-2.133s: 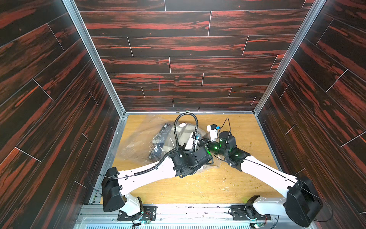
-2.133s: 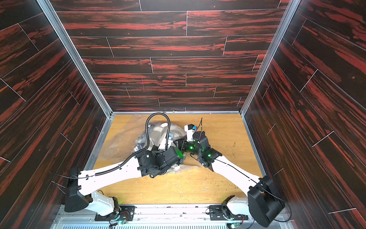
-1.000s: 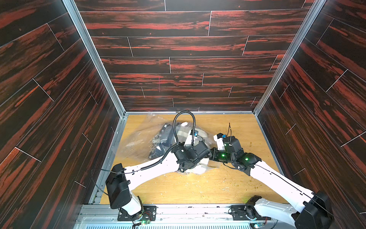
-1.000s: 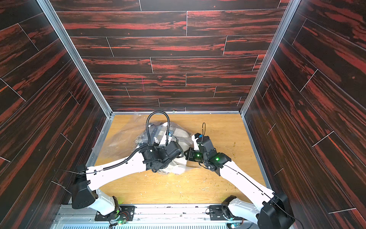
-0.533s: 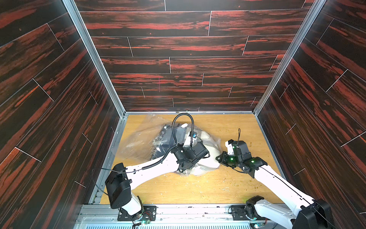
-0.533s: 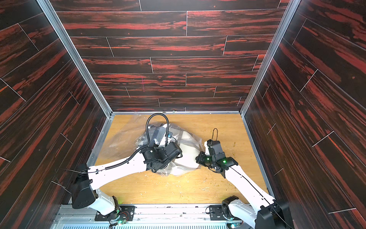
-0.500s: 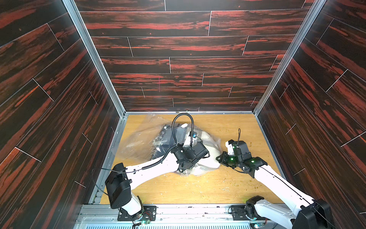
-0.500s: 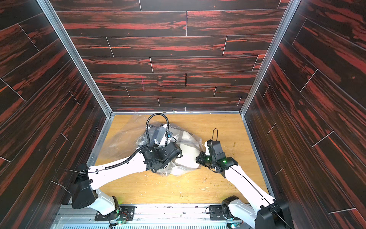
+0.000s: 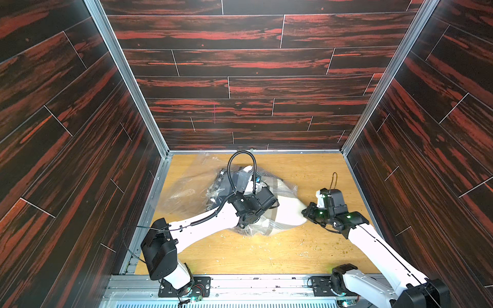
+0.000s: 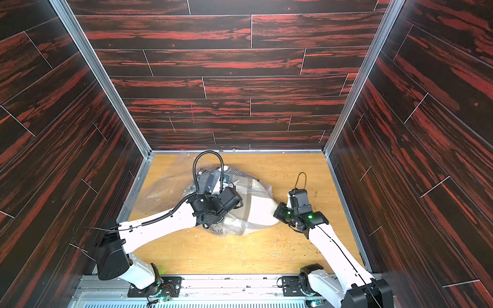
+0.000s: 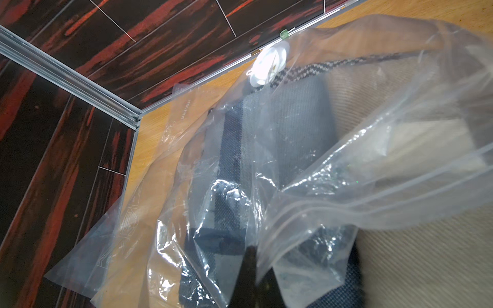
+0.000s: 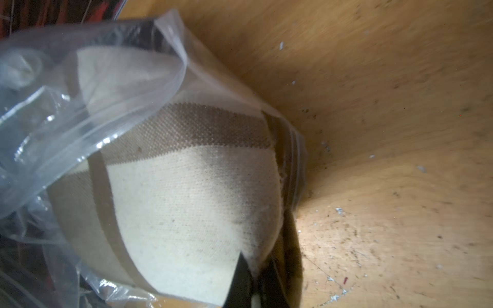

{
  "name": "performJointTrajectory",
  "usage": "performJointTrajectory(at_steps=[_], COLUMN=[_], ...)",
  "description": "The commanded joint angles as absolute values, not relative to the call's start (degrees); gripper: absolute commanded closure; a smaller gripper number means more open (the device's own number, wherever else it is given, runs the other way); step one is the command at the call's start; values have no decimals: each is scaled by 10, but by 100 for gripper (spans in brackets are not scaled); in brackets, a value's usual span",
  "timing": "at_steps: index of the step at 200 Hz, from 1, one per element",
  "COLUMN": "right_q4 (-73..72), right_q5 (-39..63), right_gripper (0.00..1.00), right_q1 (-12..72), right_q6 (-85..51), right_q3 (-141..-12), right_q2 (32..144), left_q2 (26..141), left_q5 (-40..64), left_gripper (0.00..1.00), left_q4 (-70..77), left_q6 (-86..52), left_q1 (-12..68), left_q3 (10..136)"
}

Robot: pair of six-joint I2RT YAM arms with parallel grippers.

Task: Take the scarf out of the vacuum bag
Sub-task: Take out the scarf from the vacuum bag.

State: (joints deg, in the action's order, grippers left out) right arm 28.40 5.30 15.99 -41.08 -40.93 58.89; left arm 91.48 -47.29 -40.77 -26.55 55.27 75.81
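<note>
Right wrist view: right gripper [image 12: 254, 282] shut tight on the cream scarf [image 12: 192, 202] corner | change: it has pulled away from the vacuum bag [image 9: 184, 192], so more scarf is outside the bag | left gripper [image 11: 249, 280] shut, seems to pinch the bag's edge | hard to see: its blurry fingers [image 11: 248, 264]; dark scarf part stays inside, by the white valve [image 11: 269, 66].

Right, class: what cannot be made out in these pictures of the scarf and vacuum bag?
- Left end effector: left wrist view, a dark blur at the frame edge; top views, under its wrist.
- Right end effector: right wrist view, tips cut off by the edge, in front of the scarf.
- Vacuum bag print, left wrist view: too small.
</note>
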Motion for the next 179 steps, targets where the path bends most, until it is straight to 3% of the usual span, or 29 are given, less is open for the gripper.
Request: performJointTrajectory(at_steps=[1, 48, 179], right_q4=[318, 330, 415], right_q5=[28, 51, -5], right_gripper=[100, 100, 100], right_q1=[135, 78, -44], right_q6=[-394, -388, -436], right_q3=[-438, -469, -518], right_q2=[586, 594, 634], left_q2=[898, 894, 896], left_q5=[-487, -483, -454], left_gripper=[100, 100, 100], left_q4=[-419, -418, -412], left_q6=[-265, -268, -225], left_q1=[543, 538, 514], left_q3=[748, 750, 764])
